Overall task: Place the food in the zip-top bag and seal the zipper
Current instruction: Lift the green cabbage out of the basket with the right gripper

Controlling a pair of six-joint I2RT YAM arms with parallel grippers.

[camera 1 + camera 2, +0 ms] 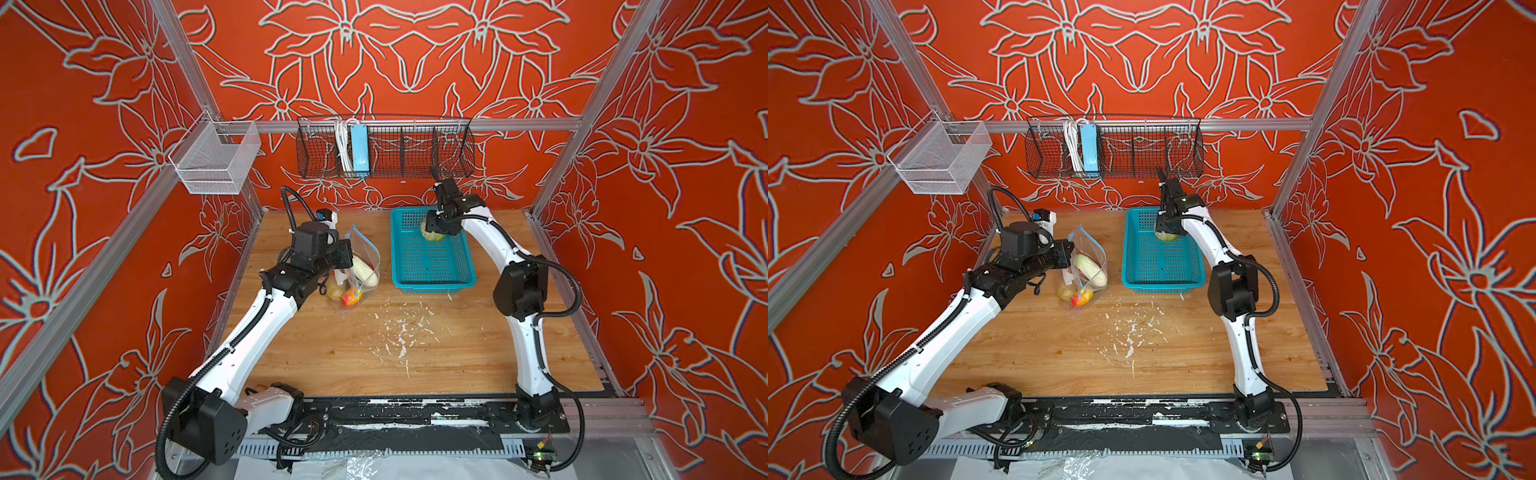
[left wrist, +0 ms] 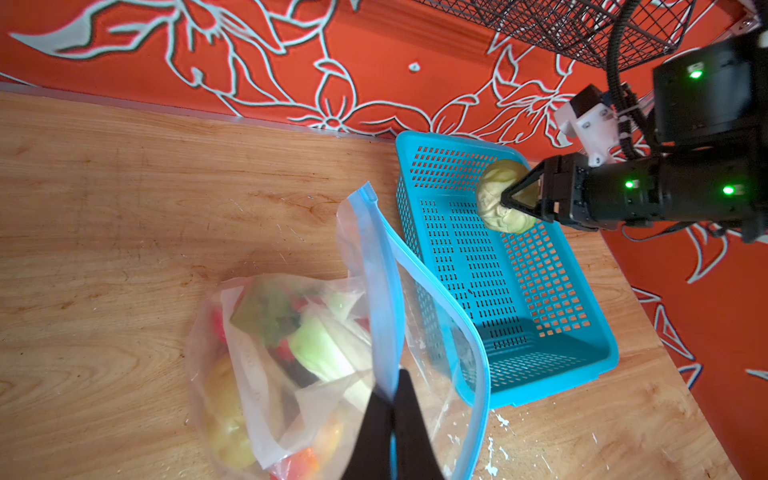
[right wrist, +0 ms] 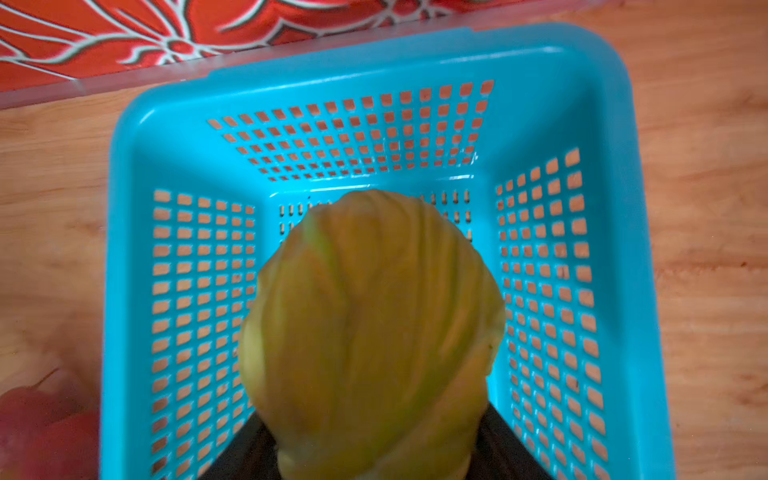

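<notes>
The clear zip-top bag stands left of the middle of the table with its mouth open. My left gripper is shut on the near side of its blue zipper. Food lies inside the bag: a pale cucumber, a yellow potato, an orange-red fruit and a green leaf. My right gripper is shut on the green cabbage. It holds the cabbage over the back of the teal basket.
The teal basket stands right beside the bag. A black wire rack and a white mesh bin hang above the back of the table. White flecks mark the wood in the middle.
</notes>
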